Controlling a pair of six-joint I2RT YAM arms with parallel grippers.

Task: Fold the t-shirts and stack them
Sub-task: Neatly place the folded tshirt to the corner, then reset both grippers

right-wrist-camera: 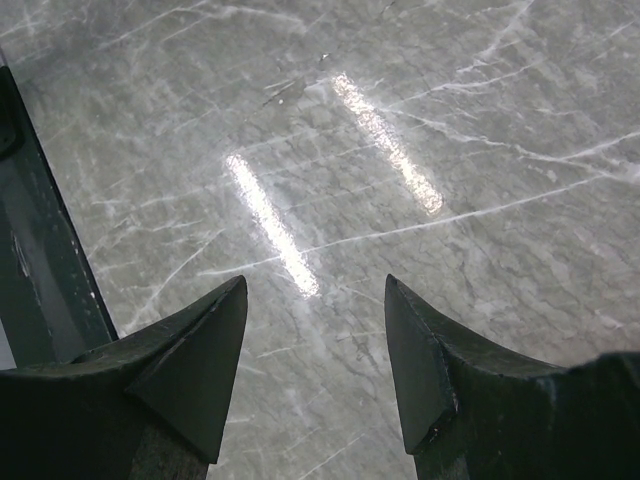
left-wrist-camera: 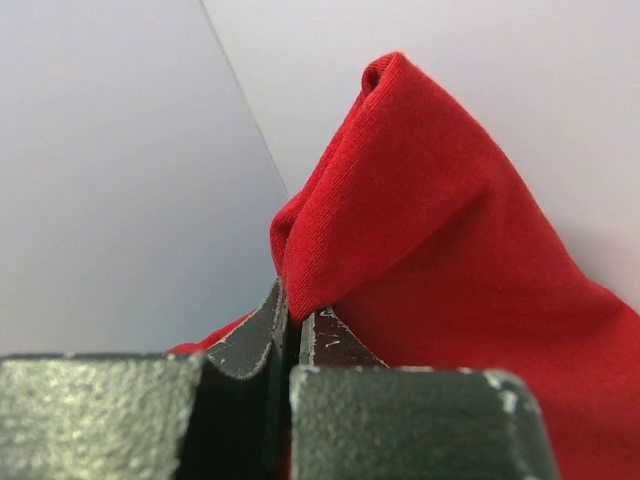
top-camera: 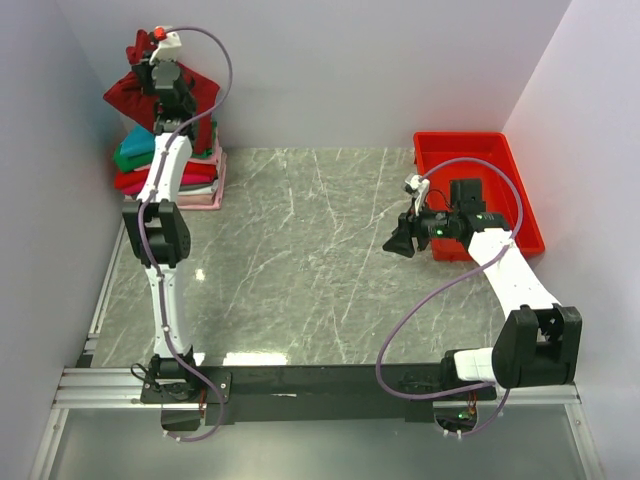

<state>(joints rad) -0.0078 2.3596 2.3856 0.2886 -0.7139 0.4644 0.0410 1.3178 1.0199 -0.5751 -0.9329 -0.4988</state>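
Note:
A dark red t-shirt (top-camera: 128, 92) hangs bunched above the stack of folded t-shirts (top-camera: 196, 176) at the far left, against the back wall. My left gripper (top-camera: 150, 45) is raised high over that stack and shut on a fold of the red cloth (left-wrist-camera: 420, 230), which rises out of the pinched fingertips (left-wrist-camera: 295, 315). The stack shows teal, green, magenta and pink layers. My right gripper (top-camera: 397, 240) hovers open over the bare marble on the right; its fingers (right-wrist-camera: 215, 340) stand wide apart with nothing between them.
A bright red plastic tray (top-camera: 520, 200) sits at the far right, partly behind the right arm. Grey walls close in behind and on both sides. The marble tabletop (top-camera: 300, 260) spreads between the arms; a dark rail (right-wrist-camera: 40, 270) edges it.

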